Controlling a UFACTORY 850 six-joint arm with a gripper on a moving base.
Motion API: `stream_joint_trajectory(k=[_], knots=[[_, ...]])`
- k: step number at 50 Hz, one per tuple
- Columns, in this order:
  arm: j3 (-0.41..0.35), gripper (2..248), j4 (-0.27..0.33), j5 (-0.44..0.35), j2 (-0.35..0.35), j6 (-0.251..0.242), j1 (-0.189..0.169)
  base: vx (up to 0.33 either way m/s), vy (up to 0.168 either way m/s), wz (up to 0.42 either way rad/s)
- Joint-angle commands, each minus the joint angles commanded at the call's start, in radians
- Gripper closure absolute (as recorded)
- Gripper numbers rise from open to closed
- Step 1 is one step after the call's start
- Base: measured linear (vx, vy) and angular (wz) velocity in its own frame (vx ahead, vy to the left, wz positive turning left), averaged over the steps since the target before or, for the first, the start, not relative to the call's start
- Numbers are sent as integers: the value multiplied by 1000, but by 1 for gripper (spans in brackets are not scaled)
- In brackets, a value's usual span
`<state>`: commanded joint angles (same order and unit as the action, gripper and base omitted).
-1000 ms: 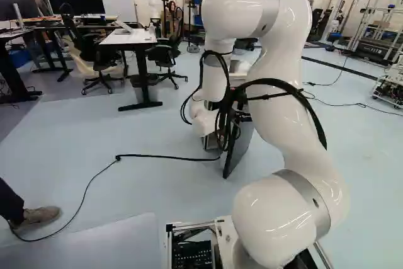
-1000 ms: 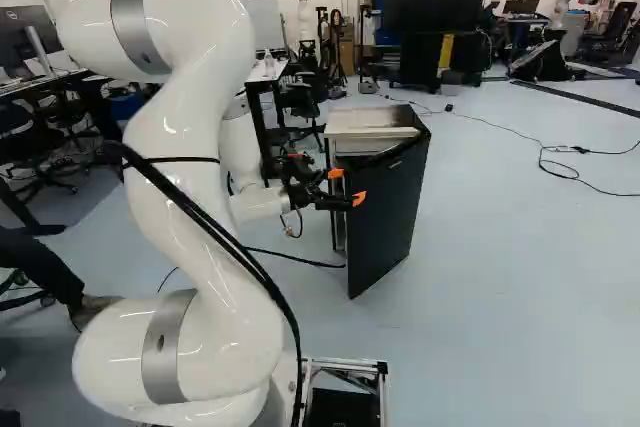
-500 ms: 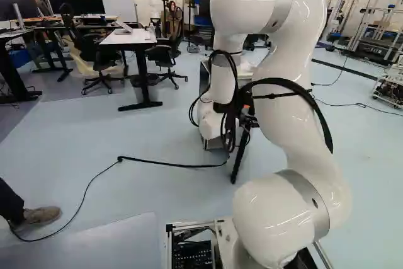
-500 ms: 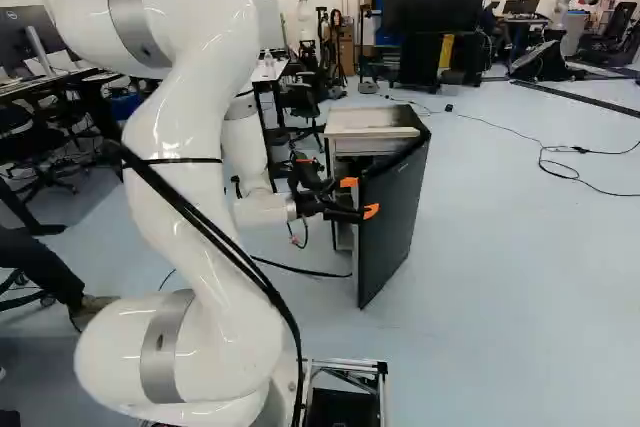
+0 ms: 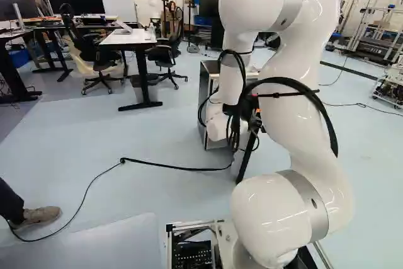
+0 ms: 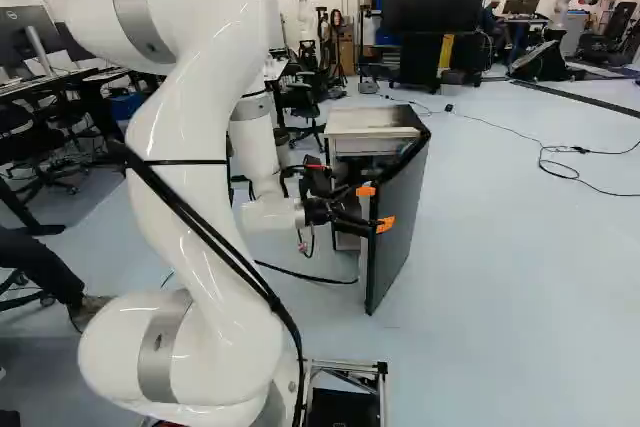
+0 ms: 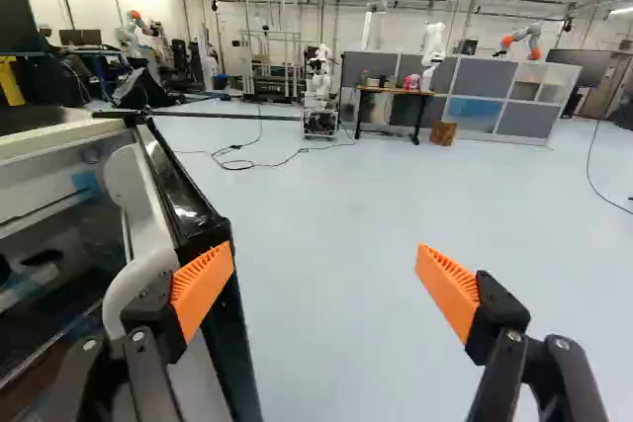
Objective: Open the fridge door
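The gripper [image 6: 376,208] is beside the near edge of the fridge door [image 6: 402,232] in the right base view. That dark door stands ajar from the small fridge [image 6: 375,121], its free edge towards my arm. In the wrist view the gripper [image 7: 324,289] is open wide, with floor showing between its fingers. One finger's orange pad [image 7: 203,289] overlaps the door's edge [image 7: 188,207]; I cannot tell if they touch. Behind that finger the pale inner lining and the fridge's shelves show. The left base view shows the fridge's side [image 5: 204,96]; my wrist hides much of the door.
A black cable [image 5: 170,167] runs over the floor to the fridge. A white desk [image 5: 129,37] and office chairs [image 5: 165,53] stand farther off. A person's shoe [image 5: 38,217] shows at the left. Another robot [image 7: 433,51] is by the far partitions.
In the left base view my arm has moved to the right. The door has swung farther from the fridge body, its free edge coming nearer the base. The base has stayed put.
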<state>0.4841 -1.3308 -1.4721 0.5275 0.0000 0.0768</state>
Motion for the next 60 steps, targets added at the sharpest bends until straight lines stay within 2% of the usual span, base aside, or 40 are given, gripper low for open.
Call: stream_joint_trajectory(k=[10, 22, 30, 45, 60], knots=[[-45, 3, -19, -8, -22, 0, 30, 0, 0, 0], [-115, 3, -33, -20, -55, 0, 98, 0, 0, 0], [-135, 3, -35, -29, -64, 0, 144, 0, 0, 0], [-111, 3, -17, -50, -53, 0, 205, 0, 0, 0], [-41, 3, 5, -72, -19, 0, 225, 0, 0, 0]])
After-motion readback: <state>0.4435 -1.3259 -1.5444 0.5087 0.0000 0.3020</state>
